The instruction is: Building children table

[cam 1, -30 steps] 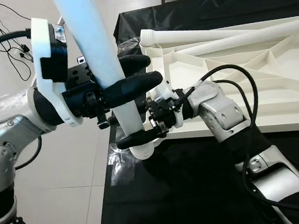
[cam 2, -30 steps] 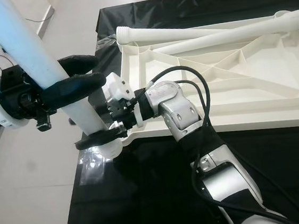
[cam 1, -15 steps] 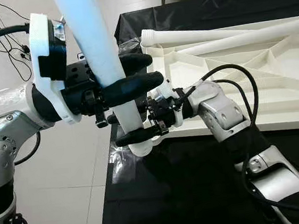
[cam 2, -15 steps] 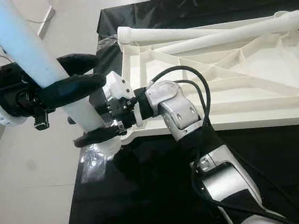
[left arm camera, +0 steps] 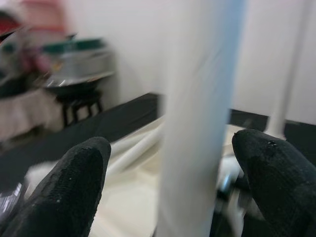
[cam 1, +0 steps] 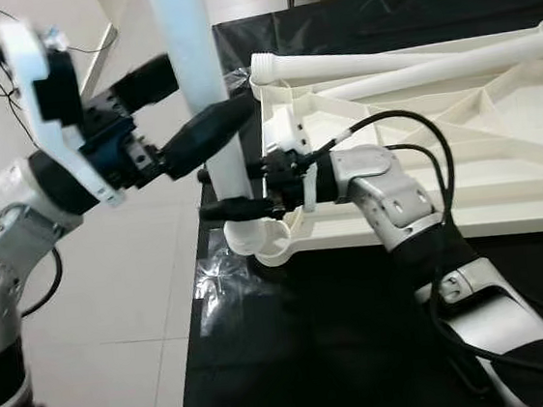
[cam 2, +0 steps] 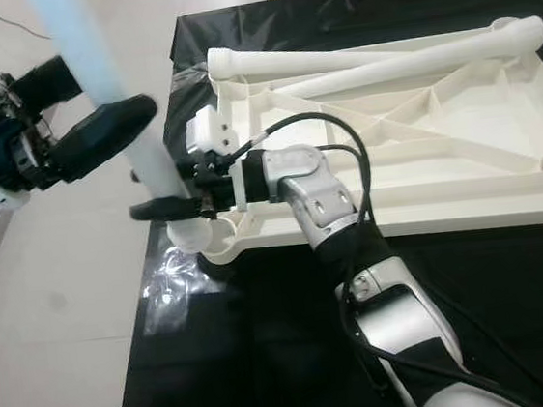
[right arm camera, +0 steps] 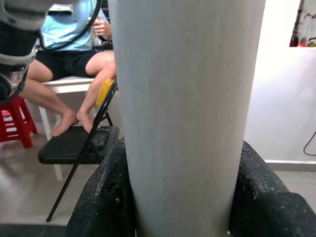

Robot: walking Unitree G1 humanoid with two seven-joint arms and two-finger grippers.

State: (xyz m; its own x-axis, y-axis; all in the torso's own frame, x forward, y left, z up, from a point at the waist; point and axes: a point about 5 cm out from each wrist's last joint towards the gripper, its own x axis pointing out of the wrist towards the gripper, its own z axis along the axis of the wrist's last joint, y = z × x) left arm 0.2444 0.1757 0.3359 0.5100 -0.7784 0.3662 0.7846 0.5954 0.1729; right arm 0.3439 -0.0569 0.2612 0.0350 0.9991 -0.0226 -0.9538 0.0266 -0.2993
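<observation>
A white table leg [cam 1: 194, 66] stands nearly upright, its lower end at the corner socket [cam 1: 274, 245] of the upturned white tabletop [cam 1: 460, 145]. My right gripper [cam 1: 226, 191] is shut on the leg just above that end; in the right wrist view both fingers [right arm camera: 106, 197] press its sides. My left gripper [cam 1: 206, 89] is open higher up, one finger on each side of the leg. In the left wrist view a gap shows between the leg [left arm camera: 197, 123] and one finger [left arm camera: 74, 182]. Two more legs [cam 1: 383, 60] lie across the far side of the tabletop.
The tabletop lies on a table covered in black cloth [cam 1: 343, 332], with its corner socket at the cloth's left edge. Clear plastic wrap [cam 1: 221, 277] lies beside the socket. Light floor runs along the left. A seated person [right arm camera: 74, 54], a black folding chair [right arm camera: 79, 143] and a red stool [right arm camera: 15, 118] stand beyond.
My left gripper has opened, letting go of the leg, and drawn back to the left. The leg now stands straighter, with its lower end at the corner socket. The right gripper keeps its hold.
</observation>
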